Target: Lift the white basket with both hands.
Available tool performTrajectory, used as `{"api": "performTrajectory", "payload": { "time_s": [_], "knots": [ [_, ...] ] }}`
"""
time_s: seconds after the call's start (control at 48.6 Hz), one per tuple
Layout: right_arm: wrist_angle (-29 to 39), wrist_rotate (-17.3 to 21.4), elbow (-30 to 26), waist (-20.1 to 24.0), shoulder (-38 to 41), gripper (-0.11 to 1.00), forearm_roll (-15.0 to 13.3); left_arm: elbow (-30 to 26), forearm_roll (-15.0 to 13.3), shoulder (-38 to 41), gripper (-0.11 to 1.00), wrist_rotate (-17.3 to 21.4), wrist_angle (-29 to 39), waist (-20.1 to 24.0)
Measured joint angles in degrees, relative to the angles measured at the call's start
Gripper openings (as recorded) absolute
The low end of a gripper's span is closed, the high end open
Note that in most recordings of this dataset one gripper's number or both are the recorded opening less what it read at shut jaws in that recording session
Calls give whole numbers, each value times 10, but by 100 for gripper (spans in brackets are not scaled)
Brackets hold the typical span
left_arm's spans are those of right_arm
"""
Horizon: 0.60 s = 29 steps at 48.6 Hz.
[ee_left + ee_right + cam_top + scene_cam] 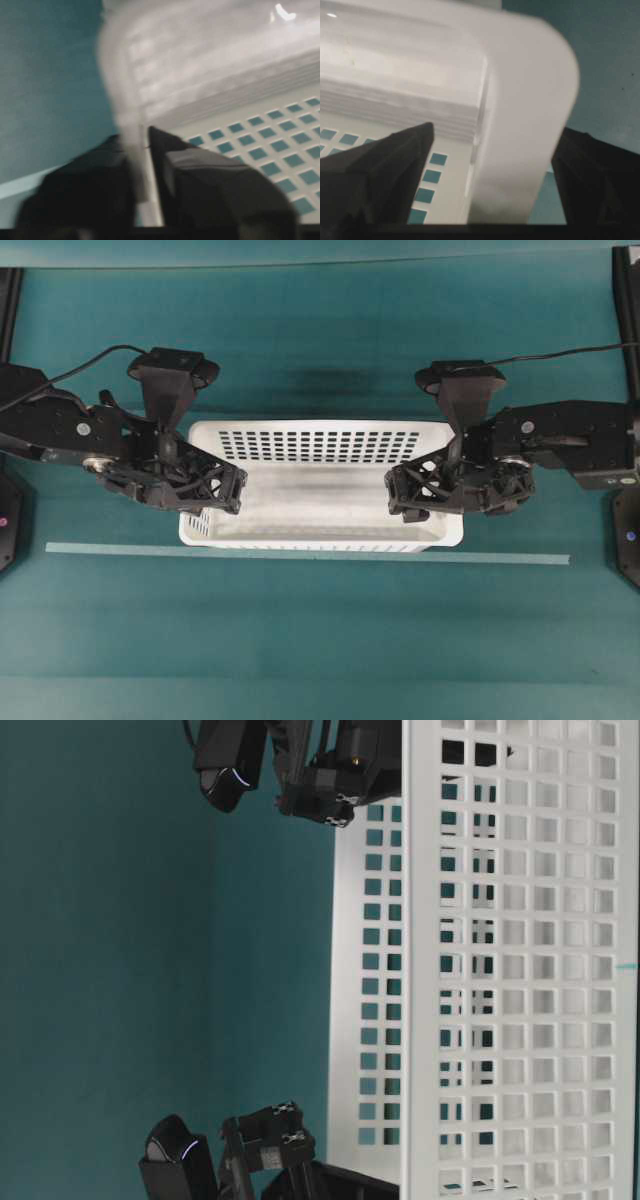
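The white basket [320, 426] sits lengthwise in the middle of the teal table, its perforated sides [520, 970] filling the table-level view. My left gripper [225, 495] is at the basket's left end. In the left wrist view the left gripper [140, 145] has its jaws narrowly parted on either side of the blurred rim [125, 75]; whether they press on it I cannot tell. My right gripper [405, 495] is at the right end. It [495, 135] stands wide open astride the rim [530, 75], with room between each finger [395, 160] and the plastic.
A pale strip of tape [300, 554] runs across the table just in front of the basket. Black frame posts [625, 290] stand at the far side edges. Both arms reach in from the sides, level with the basket's ends.
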Motion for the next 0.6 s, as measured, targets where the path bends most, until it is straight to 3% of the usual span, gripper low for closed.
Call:
{"api": "performTrajectory", "payload": {
  "time_s": [0.185, 0.267, 0.597],
  "knots": [
    [-1, 0, 0, 0, 1, 95, 0, 0, 0, 0, 81, 2, -7, -5],
    [-2, 0, 0, 0, 1, 95, 0, 0, 0, 0, 96, 1, -8, -5],
    [-4, 0, 2, -1, -4, 95, 0, 0, 0, -3, 96, 4, -8, -5]
  ]
}}
